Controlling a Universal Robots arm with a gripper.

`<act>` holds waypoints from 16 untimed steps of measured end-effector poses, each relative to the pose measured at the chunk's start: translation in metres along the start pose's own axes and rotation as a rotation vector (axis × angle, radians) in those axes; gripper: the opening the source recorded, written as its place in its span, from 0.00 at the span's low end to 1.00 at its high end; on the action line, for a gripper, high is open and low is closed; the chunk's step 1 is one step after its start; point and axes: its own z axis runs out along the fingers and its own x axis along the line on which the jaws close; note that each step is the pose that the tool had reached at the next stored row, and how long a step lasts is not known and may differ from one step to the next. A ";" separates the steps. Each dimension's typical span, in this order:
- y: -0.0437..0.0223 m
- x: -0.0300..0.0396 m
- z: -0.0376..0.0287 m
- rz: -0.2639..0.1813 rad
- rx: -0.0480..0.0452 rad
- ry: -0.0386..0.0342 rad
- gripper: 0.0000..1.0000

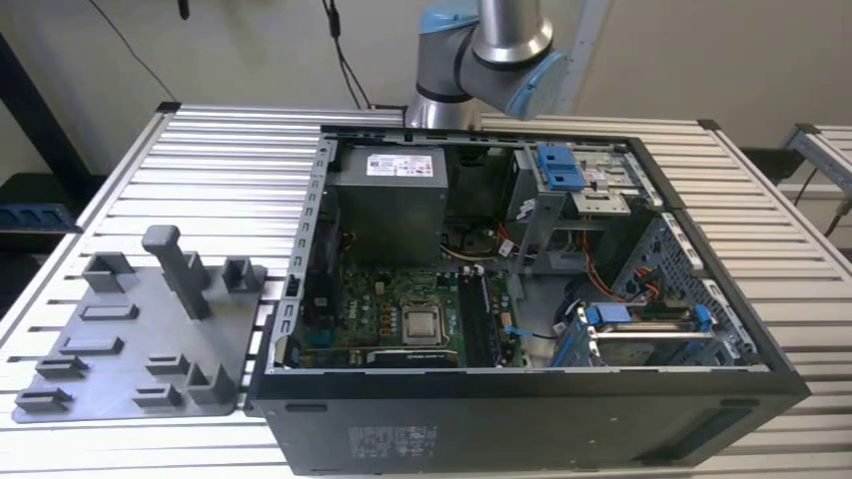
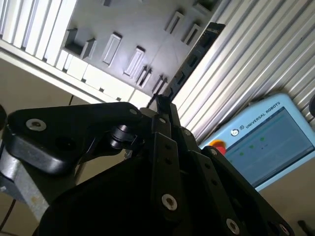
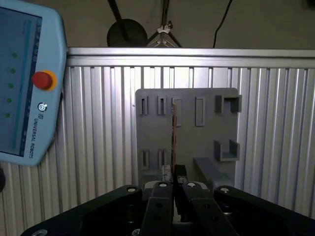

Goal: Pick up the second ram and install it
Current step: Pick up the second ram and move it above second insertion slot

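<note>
Pinching the second ram (image 3: 173,132) tight between the two black fingers of the gripper (image 3: 175,178), right at one short end of the board. Holding it edge-on in the first wrist view, thin as a line, and showing its long dark flat side in the second wrist view. Pointing the board straight out, away from the wrist. Behind the board, a grey tray (image 3: 206,142) with small slots and blocks, lying flat on a table (image 3: 98,128) of silver slats. Cannot tell if the board touches the tray. Off to one side of the tray, a light blue control pad (image 3: 29,98) with a round red button (image 3: 43,80). Farther off, in the exterior view, an open black computer case (image 1: 533,384) on the slat table, with the grey tray at nine o'clock from it and the silver and blue arm (image 1: 486,45) going up at twelve o'clock. Inside the case, a green board (image 1: 386,319) with a shiny square chip (image 1: 423,324), a grey power box (image 1: 389,205) at twelve o'clock from that chip, and another dark stick (image 1: 477,317) standing in a slot at three o'clock from it. Not yet in the case, the second ram: up in the gripper.
</note>
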 end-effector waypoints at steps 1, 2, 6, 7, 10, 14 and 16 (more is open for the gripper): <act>-0.0012 0.0000 0.0001 0.000 0.0001 -0.0001 0.14; -0.0023 -0.0001 0.0001 0.000 0.0001 0.0000 0.14; -0.0086 -0.0001 0.0002 0.000 0.0001 0.0000 0.14; -0.0104 -0.0001 0.0002 0.000 0.0001 0.0000 0.14; -0.0167 -0.0002 0.0003 0.000 0.0001 0.0000 0.14; -0.0260 -0.0003 0.0005 0.000 0.0001 -0.0001 0.14; -0.0305 -0.0004 0.0006 0.000 0.0001 -0.0001 0.14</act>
